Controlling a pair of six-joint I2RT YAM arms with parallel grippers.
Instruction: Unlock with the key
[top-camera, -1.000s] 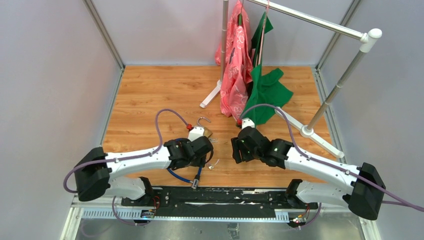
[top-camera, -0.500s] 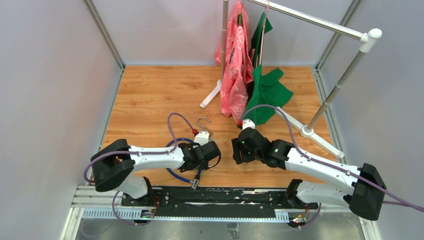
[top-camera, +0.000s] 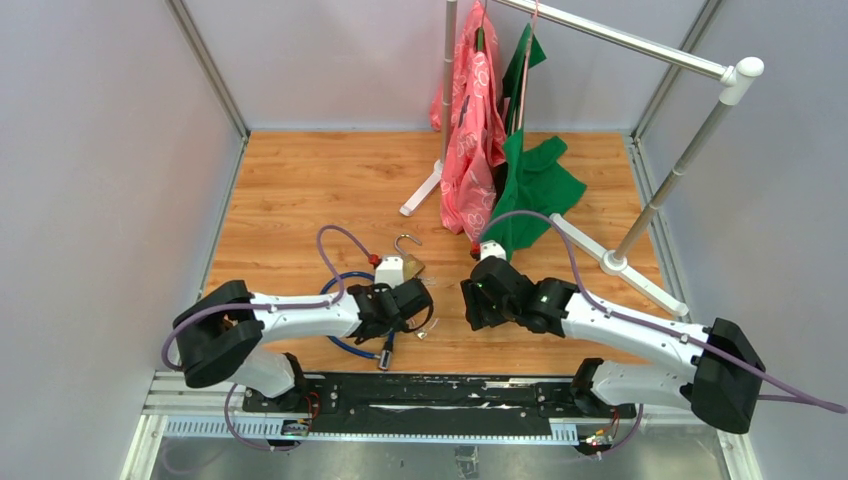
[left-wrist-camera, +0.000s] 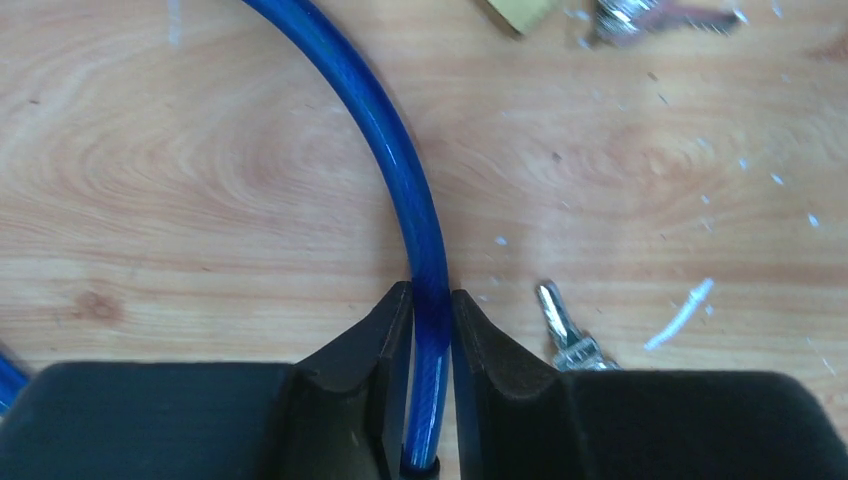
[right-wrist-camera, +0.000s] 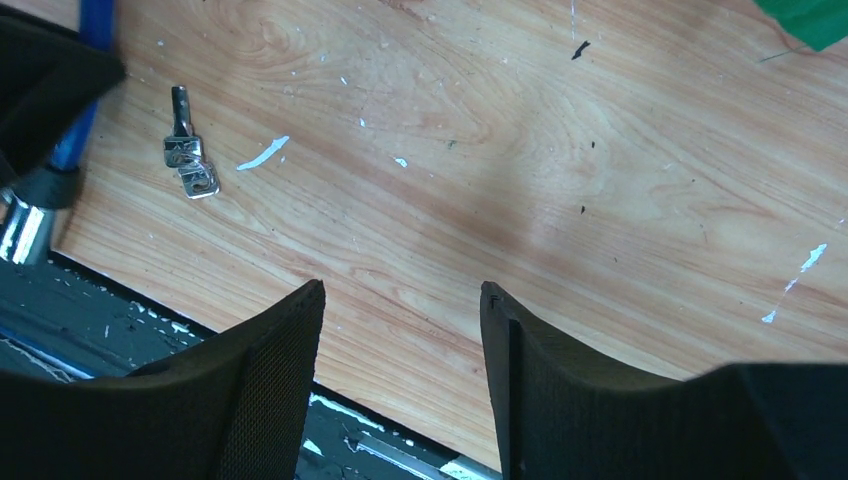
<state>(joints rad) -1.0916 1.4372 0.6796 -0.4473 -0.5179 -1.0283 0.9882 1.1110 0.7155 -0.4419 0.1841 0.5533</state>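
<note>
One small bunch of silvery keys (right-wrist-camera: 190, 160) is seen lying flat on the wooden tabletop (top-camera: 300, 190), untouched, on the arm-base side of the brass padlock (top-camera: 412, 266) and near it. A blue cable (left-wrist-camera: 420, 230) is looped on the wood on that same near side of the padlock, and it passes just beside the keys without touching them. The cable is pinched between the fingers of the left gripper (left-wrist-camera: 430, 297), which press on it from both sides. This hold is judged to be a way of steadying or dragging the lock assembly so that the keyhole can be presented (whether the cable is actually joined to the padlock cannot be told from these views). The right gripper (right-wrist-camera: 400, 300) is held low to the right of the padlock, its jaws spread with only bare wood between them and nothing grasped. It is probably kept free so that the keys can be picked up with it. Further beyond the padlock, away from the arms, a pink garment (top-camera: 472, 130) and a green garment (top-camera: 535, 180) are hung on a metal garment rack (top-camera: 640, 45), and no part in the unlocking is expected of them.
</note>
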